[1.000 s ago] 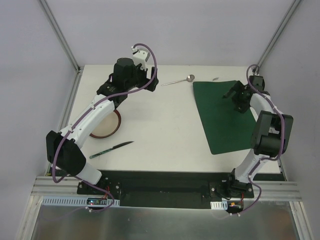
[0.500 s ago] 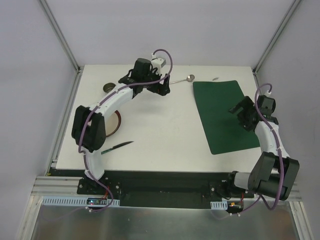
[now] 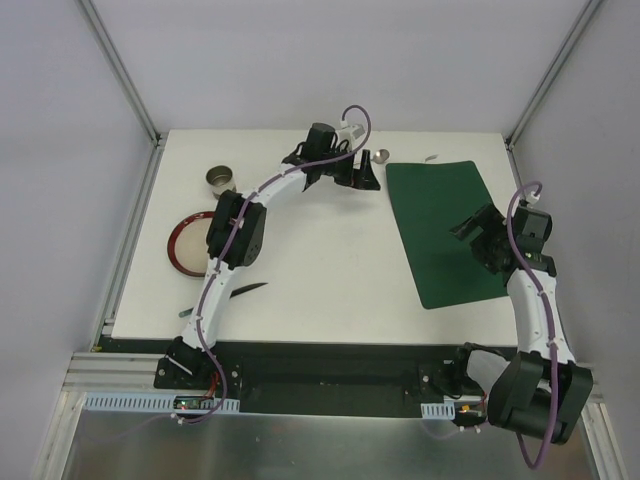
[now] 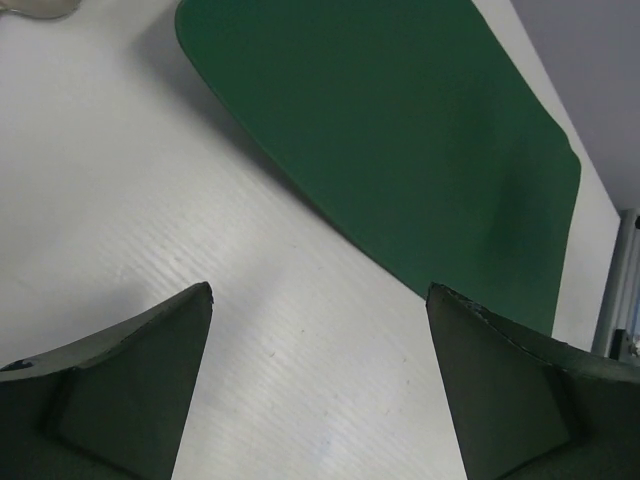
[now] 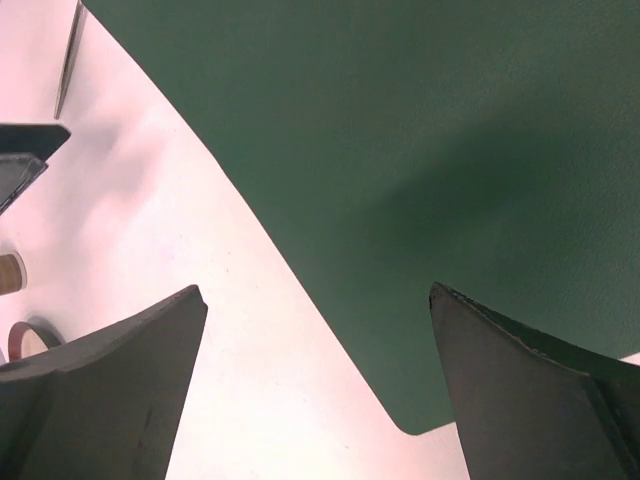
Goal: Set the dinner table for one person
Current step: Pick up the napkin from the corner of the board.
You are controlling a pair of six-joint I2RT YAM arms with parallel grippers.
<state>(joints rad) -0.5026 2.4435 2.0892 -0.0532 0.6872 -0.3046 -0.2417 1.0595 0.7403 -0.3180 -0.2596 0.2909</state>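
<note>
So, the left gripper is spread wide with nothing in it, hanging over the far middle of the table. In its wrist view both fingers sit far apart, with only bare white surface between them. The bowl of the spoon is just beside it on the far side, and the handle is hidden under the arm.

The right gripper is just as wide open and empty, and it's above the right part of the dark green placemat.

The table itself is the big plain white matte top filling the middle of the overhead view. Metal frame rails run along its sides and there are blank grey walls all round. The placemat lies flat on the right half, turned at a slight angle to the table's edges.

Over on the left there's a small round cup towards the far corner. A red-rimmed plate sits nearer, apart from the cup, with the left arm's elbow right at its edge. A knife lies near the front left, and that same arm crosses over its middle. There's also a tiny white scrap just past the placemat's far edge, can't tell what it is.
</note>
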